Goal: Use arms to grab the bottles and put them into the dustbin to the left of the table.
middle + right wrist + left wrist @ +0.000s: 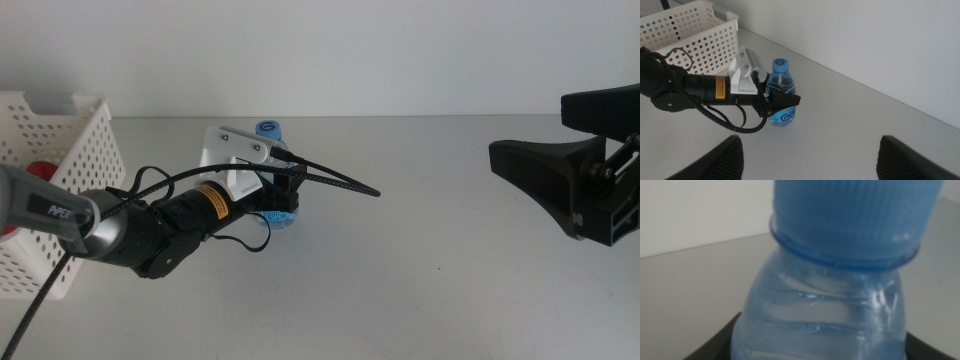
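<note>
Bottles are the business here, and one small clear water bottle (275, 175) with a blue cap is standing upright near the middle of the table (440, 220). Going from the left: the white perforated dustbin (75, 150) is sitting at the table's left edge, with something red showing through its holes, too hidden to name. Just right of it, the left gripper (283, 195) is reaching in with its dark jaws on either side of the bottle's body; whether they are pressing it or only flanking it cannot be told. The left wrist view is filled by the bottle's neck and cap, so it is sitting deep between the jaws. Far to the right, the right gripper (530, 165) is waiting with jaws spread wide and holding nothing.

The step in hand looks like the grasp. Next would probably come a lift and a swing left over the dustbin's rim.
</note>
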`<act>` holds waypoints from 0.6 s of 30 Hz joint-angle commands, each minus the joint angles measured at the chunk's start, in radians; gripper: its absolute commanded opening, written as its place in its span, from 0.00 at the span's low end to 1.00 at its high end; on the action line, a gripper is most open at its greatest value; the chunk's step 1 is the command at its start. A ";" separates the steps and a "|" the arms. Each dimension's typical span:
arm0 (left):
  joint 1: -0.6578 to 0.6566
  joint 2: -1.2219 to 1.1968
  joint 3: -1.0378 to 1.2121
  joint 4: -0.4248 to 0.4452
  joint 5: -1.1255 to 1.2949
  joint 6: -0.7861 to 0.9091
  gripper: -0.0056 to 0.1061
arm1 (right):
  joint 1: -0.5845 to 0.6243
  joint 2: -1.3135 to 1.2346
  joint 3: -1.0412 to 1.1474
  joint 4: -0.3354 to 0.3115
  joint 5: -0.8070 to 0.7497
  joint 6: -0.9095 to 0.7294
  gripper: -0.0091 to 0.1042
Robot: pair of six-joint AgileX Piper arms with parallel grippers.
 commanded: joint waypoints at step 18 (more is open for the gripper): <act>0.073 -0.583 -0.099 -0.013 0.728 -0.097 0.04 | 0.004 -0.010 -0.025 -0.002 -0.068 -0.011 0.68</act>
